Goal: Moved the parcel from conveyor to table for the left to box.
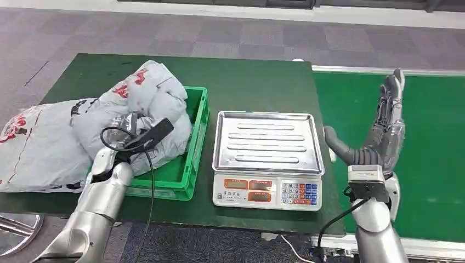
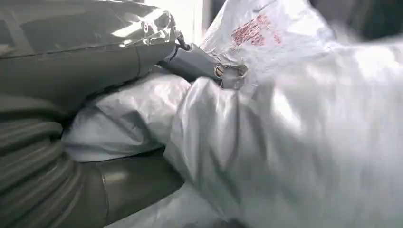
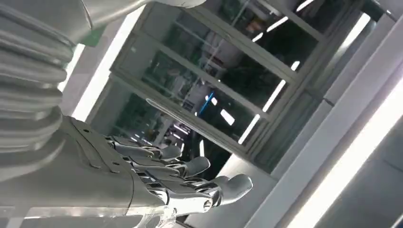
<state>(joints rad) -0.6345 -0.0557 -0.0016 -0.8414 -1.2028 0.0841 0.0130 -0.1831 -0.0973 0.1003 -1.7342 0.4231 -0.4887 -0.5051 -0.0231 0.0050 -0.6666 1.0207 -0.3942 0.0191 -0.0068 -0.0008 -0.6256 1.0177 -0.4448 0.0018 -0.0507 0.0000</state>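
Observation:
A grey plastic parcel (image 1: 156,98) with red print lies crumpled in the green crate (image 1: 193,156) on the left of the table. My left hand (image 1: 117,143) is sunk into the near side of this parcel. The left wrist view shows a finger (image 2: 197,62) and the thumb (image 2: 128,185) closed around a fold of the parcel (image 2: 294,137). Over the near edge of the green conveyor (image 1: 433,142), my right hand (image 1: 385,123) stands upright with fingers straight, thumb out to the side, holding nothing. Its fingers (image 3: 190,178) point up at the ceiling.
A second grey parcel (image 1: 33,145) lies on the green table (image 1: 247,82) left of the crate, partly over the edge. A weighing scale (image 1: 267,159) with a steel tray stands between the crate and the conveyor. Grey carpet lies beyond the table.

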